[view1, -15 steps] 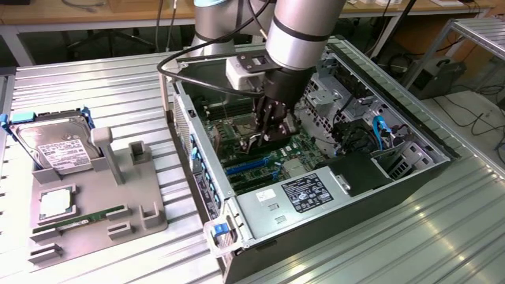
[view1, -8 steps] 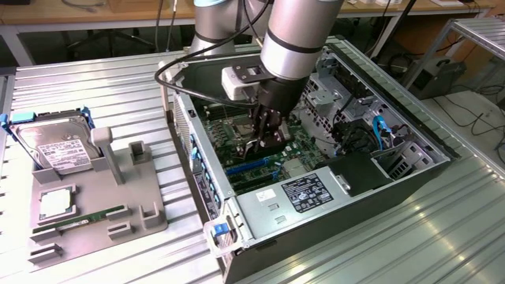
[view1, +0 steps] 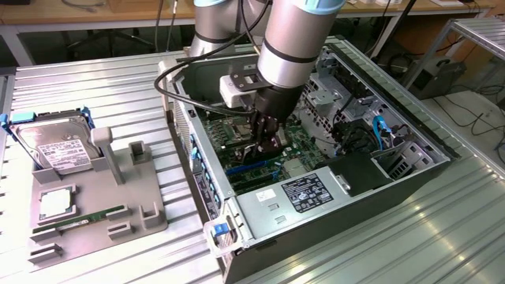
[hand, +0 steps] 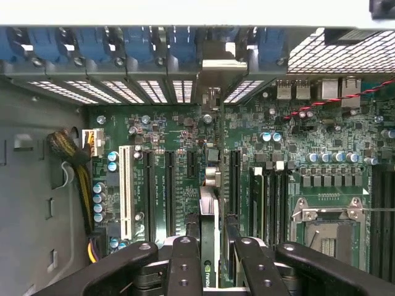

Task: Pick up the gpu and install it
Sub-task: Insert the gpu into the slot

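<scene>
My gripper [view1: 266,144] reaches down into the open computer case [view1: 410,127], over the green motherboard [view1: 296,145]. In the wrist view its two black fingers [hand: 185,259] are shut on the gpu [hand: 208,213], a thin card seen edge-on between them. The card stands upright between two black expansion slots [hand: 168,191], in line with them. Its silver bracket [hand: 217,65] is still short of the case's rear slot openings. I cannot tell whether the card's edge is seated in a slot. From the exterior view, the gpu [view1: 254,155] is a dark sliver just below the fingers.
On the exterior view's left, a grey holder [view1: 134,195] carries a hard drive [view1: 55,148], a processor chip [view1: 57,203] and a green memory stick [view1: 79,220]. Inside the case are the power supply [view1: 304,192], the processor socket [hand: 327,228], a white slot [hand: 126,191] and blue latches [hand: 123,43].
</scene>
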Motion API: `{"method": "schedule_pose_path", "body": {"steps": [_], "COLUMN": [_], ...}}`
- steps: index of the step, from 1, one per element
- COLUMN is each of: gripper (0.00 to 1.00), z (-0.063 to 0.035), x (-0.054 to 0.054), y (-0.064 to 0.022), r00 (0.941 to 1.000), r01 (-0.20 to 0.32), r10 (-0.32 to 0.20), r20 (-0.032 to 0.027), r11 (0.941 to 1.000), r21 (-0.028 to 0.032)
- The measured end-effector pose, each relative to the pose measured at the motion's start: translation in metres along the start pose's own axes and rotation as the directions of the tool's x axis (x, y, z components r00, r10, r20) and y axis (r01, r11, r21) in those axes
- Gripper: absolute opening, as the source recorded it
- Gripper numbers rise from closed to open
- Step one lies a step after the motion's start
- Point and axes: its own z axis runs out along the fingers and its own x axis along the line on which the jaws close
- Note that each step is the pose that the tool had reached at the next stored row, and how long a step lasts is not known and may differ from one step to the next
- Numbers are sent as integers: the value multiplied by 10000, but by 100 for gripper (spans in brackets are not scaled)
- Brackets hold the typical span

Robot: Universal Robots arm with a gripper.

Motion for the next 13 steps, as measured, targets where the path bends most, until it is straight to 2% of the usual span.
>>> {"method": "schedule_pose_path", "body": {"steps": [6, 13], "gripper": [26, 26], "z": [22, 49], "x": [0, 0], "y": [-1, 9], "r00": [10000, 10000], "r01": [0, 2], "r10": [0, -2], "r20": [0, 35], "r11": [10000, 10000], "r21": [0, 0]}}
